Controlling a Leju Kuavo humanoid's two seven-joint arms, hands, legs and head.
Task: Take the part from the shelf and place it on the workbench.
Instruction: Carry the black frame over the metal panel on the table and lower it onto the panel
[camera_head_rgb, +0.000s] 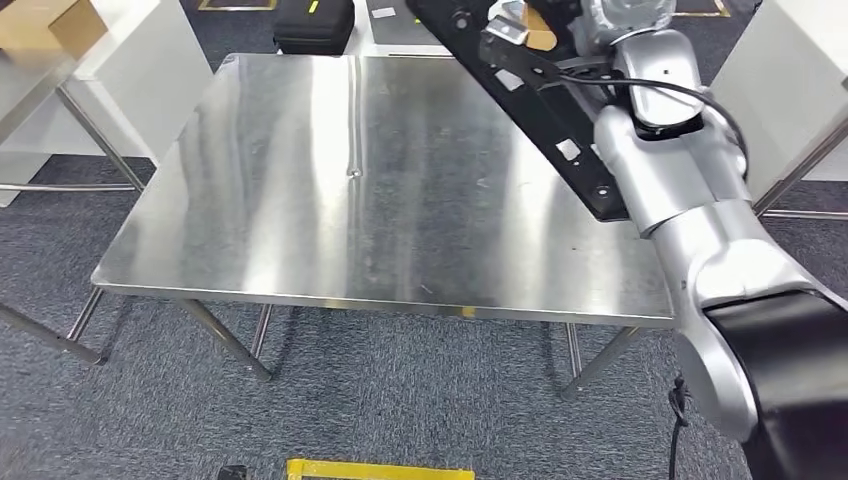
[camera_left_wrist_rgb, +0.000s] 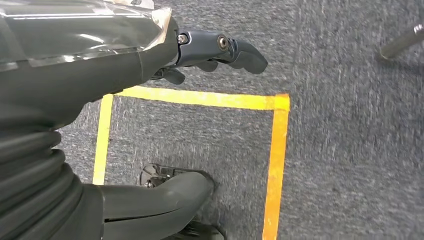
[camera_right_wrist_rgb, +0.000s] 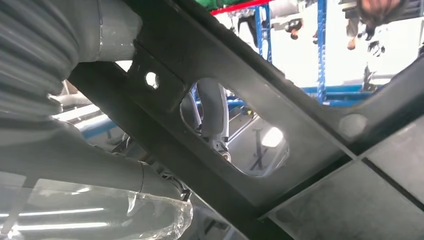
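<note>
Grey carpet surrounds the bare steel workbench (camera_head_rgb: 330, 200); my right hand (camera_head_rgb: 600, 20) grasps the long black perforated part (camera_head_rgb: 560, 130), slanting above its far-right corner; my left hand (camera_left_wrist_rgb: 210, 52) hangs empty, fingers loosely apart.

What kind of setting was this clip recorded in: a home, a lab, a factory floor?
Most likely a workshop or factory-style test area. A bare stainless steel workbench stands on grey carpet with yellow floor tape, blue industrial racking shows behind, and the right robot hand holds a long black metal part.
</note>
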